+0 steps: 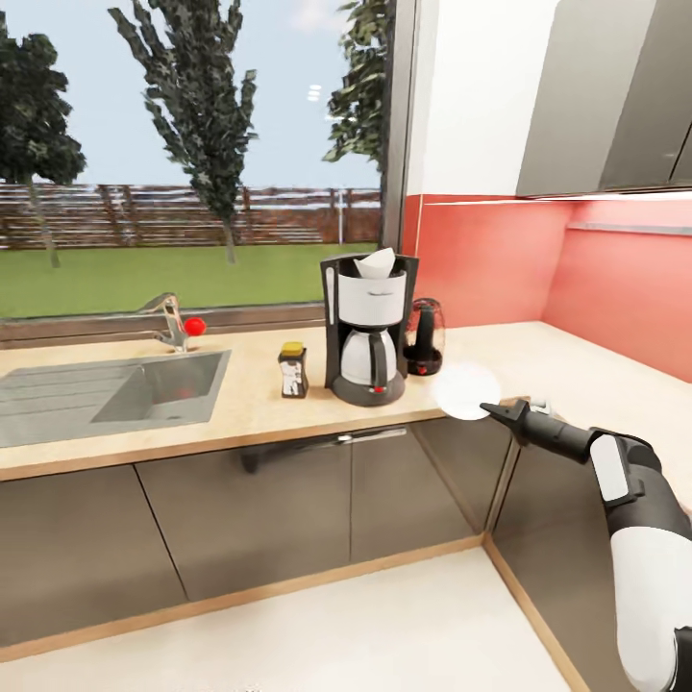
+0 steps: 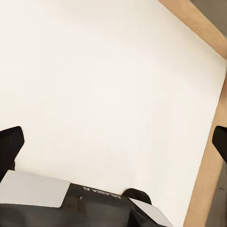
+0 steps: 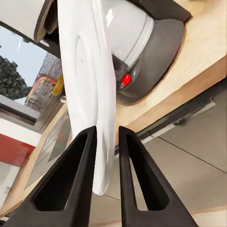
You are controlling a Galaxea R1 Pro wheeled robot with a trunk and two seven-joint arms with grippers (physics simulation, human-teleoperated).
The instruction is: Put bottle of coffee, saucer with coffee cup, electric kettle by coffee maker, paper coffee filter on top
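Observation:
The coffee maker [image 1: 365, 327] stands on the countertop [image 1: 250, 408] with the paper coffee filter [image 1: 377, 261] in its top. The bottle of coffee [image 1: 293, 370] stands just left of it, and the electric kettle [image 1: 424, 336] close on its right. My right gripper [image 1: 495, 410] is shut on the rim of the white saucer [image 1: 466, 391], holding it over the counter's front edge, in front of the kettle. In the right wrist view the saucer [image 3: 92, 94] sits edge-on between the fingers [image 3: 71, 179], near the coffee maker's base [image 3: 151, 61]. My left gripper [image 2: 113, 142] hangs open over pale floor. The coffee cup is out of view.
A steel sink [image 1: 96, 394] with a faucet [image 1: 168, 322] and a red knob lies at the left of the counter. The worktop turns a corner and runs along the red wall at the right [image 1: 596, 375], under grey wall cabinets [image 1: 605, 96]. Grey cabinet fronts stand below.

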